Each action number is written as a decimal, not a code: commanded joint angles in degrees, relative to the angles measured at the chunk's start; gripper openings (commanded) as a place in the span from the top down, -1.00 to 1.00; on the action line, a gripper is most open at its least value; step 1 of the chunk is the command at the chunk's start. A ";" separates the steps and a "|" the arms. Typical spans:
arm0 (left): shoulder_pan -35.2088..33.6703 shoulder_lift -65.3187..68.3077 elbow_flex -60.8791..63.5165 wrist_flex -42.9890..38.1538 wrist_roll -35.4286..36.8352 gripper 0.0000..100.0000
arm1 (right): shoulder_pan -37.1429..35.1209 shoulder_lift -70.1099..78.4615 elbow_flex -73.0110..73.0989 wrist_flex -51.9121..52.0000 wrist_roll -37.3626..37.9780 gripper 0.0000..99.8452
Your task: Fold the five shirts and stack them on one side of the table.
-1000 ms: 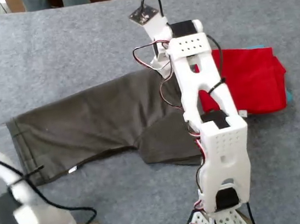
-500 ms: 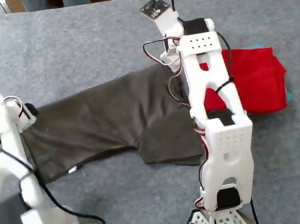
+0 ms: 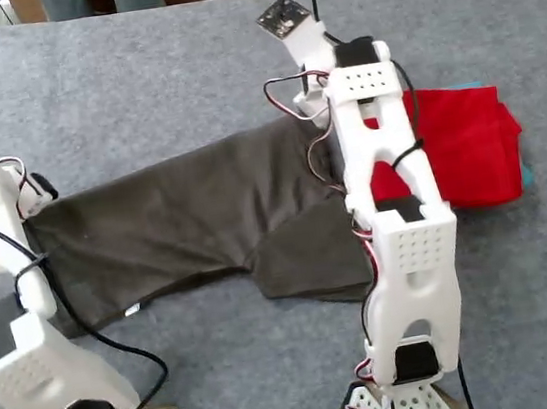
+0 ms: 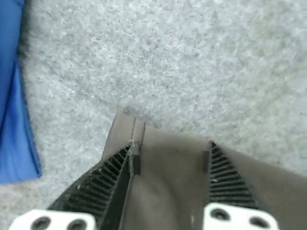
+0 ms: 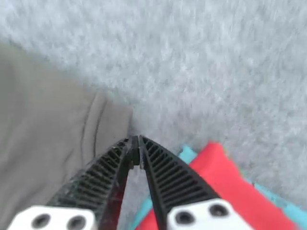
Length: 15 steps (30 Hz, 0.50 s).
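Shirts lie across my grey worktop (image 3: 135, 71): a dark olive shirt (image 3: 184, 216) is laid across the middle, folded in half lengthwise, and a folded red shirt (image 3: 462, 144) sits near the worktop's right side, just beside the olive one's right end. The red shirt rests on a teal cloth (image 5: 187, 154), of which I see only a thin edge. From the high view, my left arm stands at the left end of the olive shirt and my right arm runs up the middle, its upper links crossing over the shirt's right part and the near edge of the red one. On the left wrist view, the left gripper (image 4: 170, 145) has its fingers spread wide, one on either side of the shirt's hemmed corner, with the dark cloth filling the gap between them and bare grey worktop beyond. A blue cloth (image 4: 14, 96) lies on the worktop off to one side of that corner. On the right wrist view, the right gripper (image 5: 138, 140) has its fingers pressed together, tips meeting just at the edge of the olive shirt where it comes close to the red one. I cannot tell whether any cloth is caught between those tips.
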<state>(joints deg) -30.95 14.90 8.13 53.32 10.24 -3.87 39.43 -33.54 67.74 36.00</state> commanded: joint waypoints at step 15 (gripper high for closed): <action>-0.48 13.01 -11.91 0.18 -8.00 0.94 | 0.62 11.56 -4.09 -6.59 0.09 0.97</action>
<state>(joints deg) -30.68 27.65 -1.80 53.32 4.88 -4.92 51.12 -35.12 61.76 36.00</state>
